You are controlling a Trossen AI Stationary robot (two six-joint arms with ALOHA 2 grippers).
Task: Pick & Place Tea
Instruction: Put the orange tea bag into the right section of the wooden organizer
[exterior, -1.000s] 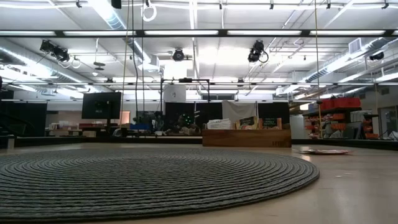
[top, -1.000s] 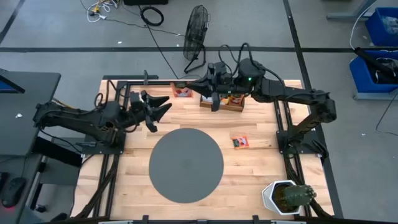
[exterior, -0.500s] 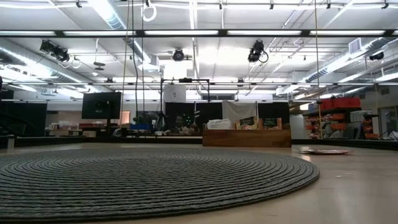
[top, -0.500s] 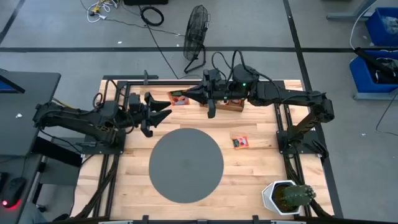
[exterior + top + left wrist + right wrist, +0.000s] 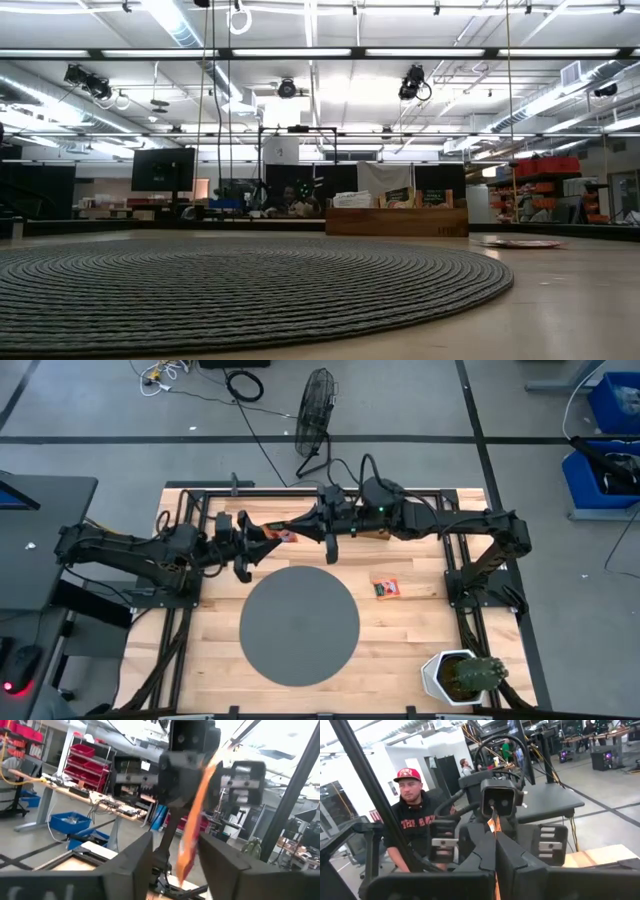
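Note:
An orange tea packet [image 5: 286, 535] hangs in the air above the table's far left part, between the two grippers. My right gripper [image 5: 300, 527] reaches in from the right and is shut on it. My left gripper [image 5: 262, 540] faces it from the left, open. In the left wrist view its two fingers [image 5: 131, 862] stand on either side of the packet's free end [image 5: 186, 855] without plainly touching it. A second orange packet [image 5: 386, 588] lies flat on the table, right of the grey disc [image 5: 299, 625]. My right gripper pinches the orange packet between its two fingers at one end [image 5: 209, 766], coming level from the table's right. The packet is lifted clear of the table. It sticks out past the fingertips toward my left gripper, showing edge-on in the right wrist view [image 5: 491, 826].
A wooden box [image 5: 396, 221] with more packets stands at the far edge, partly under my right arm. A potted cactus [image 5: 462, 675] sits at the near right corner. A person [image 5: 415, 827] sits beyond the table's left side. Black frame rails run along both sides.
My right gripper has carried the orange packet from beside the wooden box toward the table's left and slightly nearer, up to my left gripper. My left gripper has barely moved, and its open fingers now flank the packet.

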